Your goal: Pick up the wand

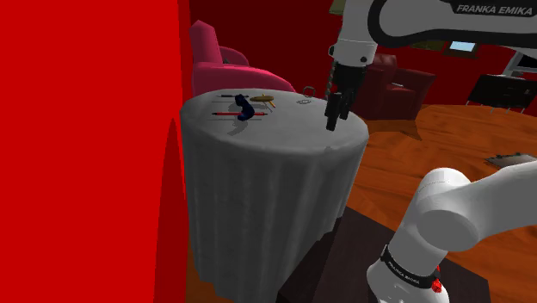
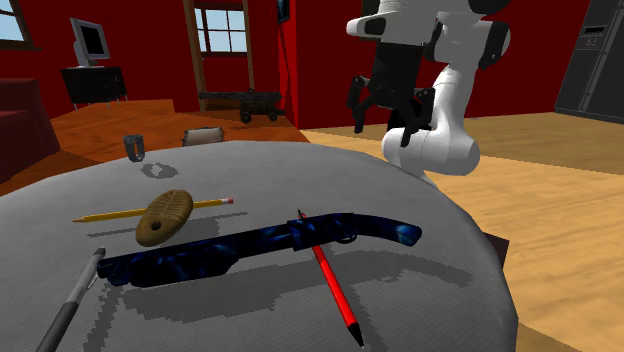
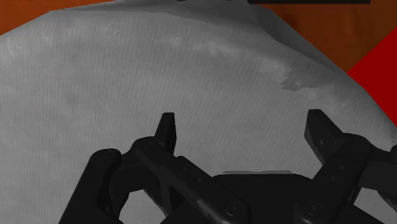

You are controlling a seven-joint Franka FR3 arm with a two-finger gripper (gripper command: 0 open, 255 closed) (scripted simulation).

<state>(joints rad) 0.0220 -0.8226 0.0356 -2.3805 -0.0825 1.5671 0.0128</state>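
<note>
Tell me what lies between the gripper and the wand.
Across the grey-clothed table, a yellow pencil, a brown oval piece and a dark blue shotgun lie between the open black gripper and the slim grey wand. Nothing lies on the wand.

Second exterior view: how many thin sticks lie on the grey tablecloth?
3: yellow pencil by the brown oval; red black-tipped stick across the blue gun; grey rod, lower left.

Slim dark wand (image 2: pixel 68 302), pale grey tip, lying flat on grey-clothed table (image 2: pixel 260 170)
</note>
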